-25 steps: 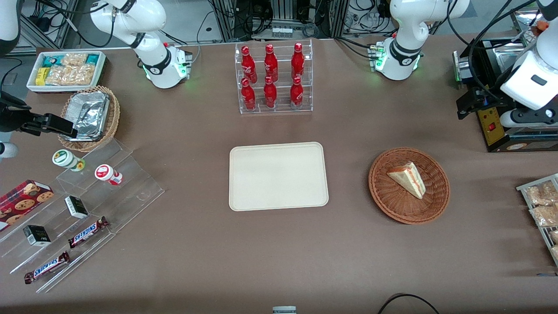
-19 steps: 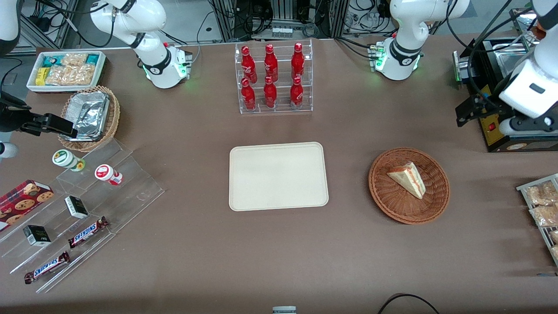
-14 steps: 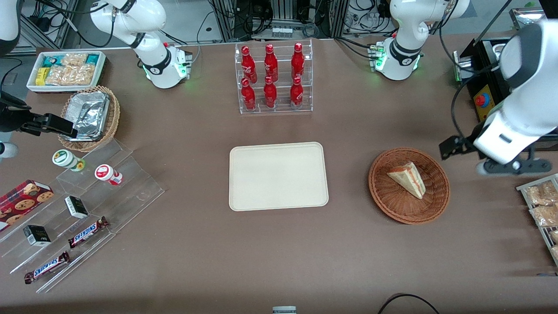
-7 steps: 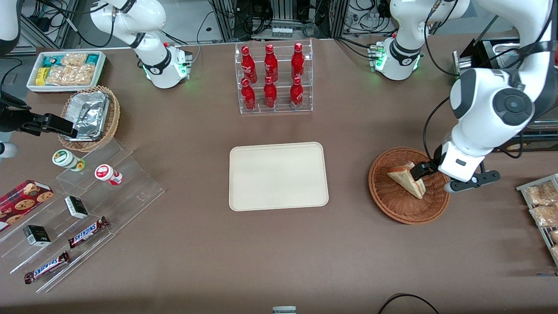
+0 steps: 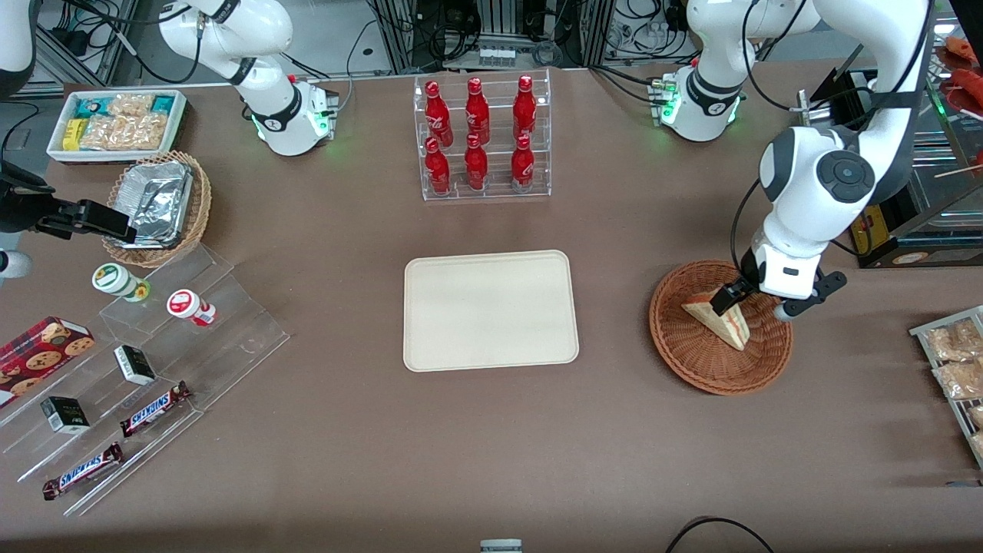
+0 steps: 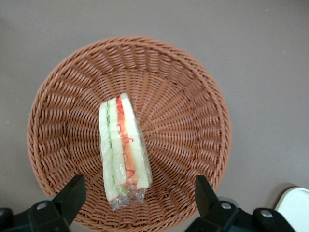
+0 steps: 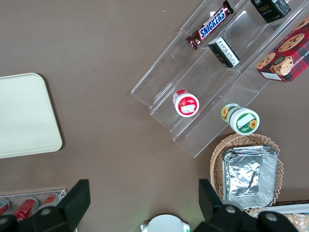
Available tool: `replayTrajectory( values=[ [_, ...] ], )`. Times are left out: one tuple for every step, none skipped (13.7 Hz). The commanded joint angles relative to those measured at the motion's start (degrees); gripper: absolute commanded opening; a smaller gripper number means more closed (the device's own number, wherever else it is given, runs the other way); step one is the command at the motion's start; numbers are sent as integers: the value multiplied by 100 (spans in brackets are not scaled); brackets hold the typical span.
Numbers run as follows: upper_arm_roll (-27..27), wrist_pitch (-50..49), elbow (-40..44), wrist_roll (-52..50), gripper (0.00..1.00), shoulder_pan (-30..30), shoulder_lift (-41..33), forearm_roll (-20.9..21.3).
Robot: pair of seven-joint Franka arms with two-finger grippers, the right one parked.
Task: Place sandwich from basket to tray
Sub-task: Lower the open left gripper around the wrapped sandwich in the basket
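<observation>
The sandwich (image 5: 727, 323), a clear-wrapped white wedge with red and green filling, lies in the round reddish-brown wicker basket (image 5: 691, 357). My gripper (image 5: 752, 305) hangs open well above the basket, over the sandwich's thick end, touching nothing. In the left wrist view the sandwich (image 6: 123, 147) lies in the basket (image 6: 193, 121) with its wrapped end between my gripper's (image 6: 139, 182) widely spread fingers (image 6: 72, 193). The cream tray (image 5: 489, 310) lies bare at mid-table, toward the parked arm from the basket; its corner (image 6: 295, 209) shows in the wrist view.
A clear rack of red bottles (image 5: 484, 138) stands farther from the camera than the tray. A wire rack of pastries (image 5: 952, 361) and a black device (image 5: 883, 230) sit at the working arm's end. Acrylic steps with snacks (image 5: 153, 361), a foil-filled basket (image 5: 157, 207) and a white bin (image 5: 115, 123) sit at the parked arm's end.
My arm has swung in from the working arm's end of the table and come down over the basket. The sandwich and basket have not moved.
</observation>
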Motion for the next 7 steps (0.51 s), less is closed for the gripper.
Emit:
replayTrajectory(
  values=[
    [12, 175, -108, -211, 100, 9, 177, 29],
    [12, 236, -125, -246, 100, 9, 230, 29],
    [12, 245, -142, -246, 100, 18, 274, 29],
    [12, 254, -151, -272, 100, 27, 327, 20],
    [20, 263, -151, -360, 100, 27, 380, 20],
    [12, 315, -160, -430, 100, 27, 432, 20],
    [12, 342, -160, -500, 100, 27, 485, 29]
  ],
)
